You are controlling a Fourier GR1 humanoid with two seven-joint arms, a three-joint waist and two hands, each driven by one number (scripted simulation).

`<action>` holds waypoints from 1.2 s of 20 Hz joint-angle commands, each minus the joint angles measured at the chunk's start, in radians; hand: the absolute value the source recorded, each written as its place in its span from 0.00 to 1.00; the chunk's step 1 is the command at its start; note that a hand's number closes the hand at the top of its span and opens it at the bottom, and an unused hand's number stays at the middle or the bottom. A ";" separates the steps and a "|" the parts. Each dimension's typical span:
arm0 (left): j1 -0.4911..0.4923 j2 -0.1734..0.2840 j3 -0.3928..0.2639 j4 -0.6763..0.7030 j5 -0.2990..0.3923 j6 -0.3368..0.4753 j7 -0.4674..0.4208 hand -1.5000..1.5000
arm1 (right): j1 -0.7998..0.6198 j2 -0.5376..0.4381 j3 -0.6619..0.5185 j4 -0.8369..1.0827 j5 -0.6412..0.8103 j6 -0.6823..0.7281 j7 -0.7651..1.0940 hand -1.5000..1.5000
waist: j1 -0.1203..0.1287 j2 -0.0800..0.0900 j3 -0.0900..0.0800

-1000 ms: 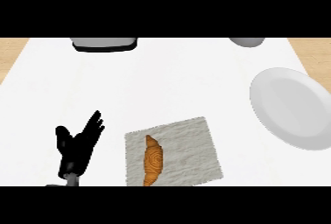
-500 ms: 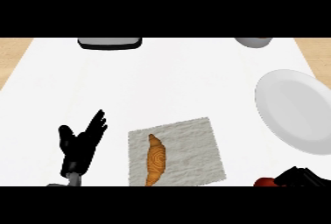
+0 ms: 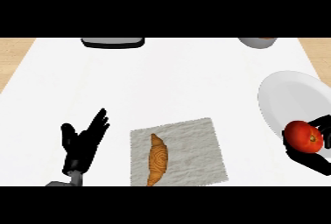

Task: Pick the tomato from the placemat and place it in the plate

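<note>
The right hand (image 3: 313, 154) curls round the tomato (image 3: 304, 136) at the plate's (image 3: 284, 98) near rim, at the view's right edge. The left hand (image 3: 81, 144) rests open, fingers up, left of the placemat (image 3: 194, 144), where a croissant (image 3: 157, 159) lies.

The light is bright and even over the whole white counter (image 3: 161, 83), with no strong glare on it. It seems to come from above, because the shadows are weak and short. The plate (image 3: 284, 98) has soft grey shading on its inner side. The tomato (image 3: 304, 136) carries a small pale highlight on its top. The placemat (image 3: 194, 148) shows fine texture and throws almost no shadow. The left hand (image 3: 82, 142) is very dark, so little detail is visible in it.
</note>
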 commanded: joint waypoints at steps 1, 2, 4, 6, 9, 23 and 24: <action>-0.023 -0.014 0.002 0.021 -0.003 0.002 -0.005 0.50 | -0.108 0.046 -0.140 0.240 -0.163 0.139 -0.192 1.00 | 0.006 0.005 0.000; 0.026 -0.007 -0.011 -0.001 -0.009 -0.008 -0.027 0.50 | -0.141 0.053 -0.174 0.302 -0.203 0.196 -0.226 1.00 | 0.013 0.002 -0.001; 0.012 0.017 -0.001 -0.012 -0.003 -0.026 -0.005 0.50 | -0.197 0.093 -0.209 0.457 -0.226 0.257 -0.322 1.00 | 0.023 0.005 -0.001; -0.043 0.004 0.030 0.058 0.001 -0.021 -0.033 0.50 | -0.222 0.081 -0.276 0.564 -0.273 0.362 -0.437 1.00 | 0.003 0.006 -0.002; -0.019 0.004 0.023 0.048 0.015 -0.049 -0.033 0.50 | -0.386 0.086 -0.311 0.799 -0.261 0.441 -0.502 1.00 | 0.027 0.008 -0.004; -0.030 -0.022 -0.015 0.008 -0.018 -0.027 0.008 0.50 | -0.643 0.112 -0.205 1.354 -0.116 0.763 -0.591 0.00 | 0.049 0.018 0.000; -0.030 -0.026 -0.005 0.021 -0.018 -0.020 -0.007 0.50 | -0.668 0.142 -0.224 1.353 -0.133 0.758 -0.621 0.00 | 0.050 0.018 0.000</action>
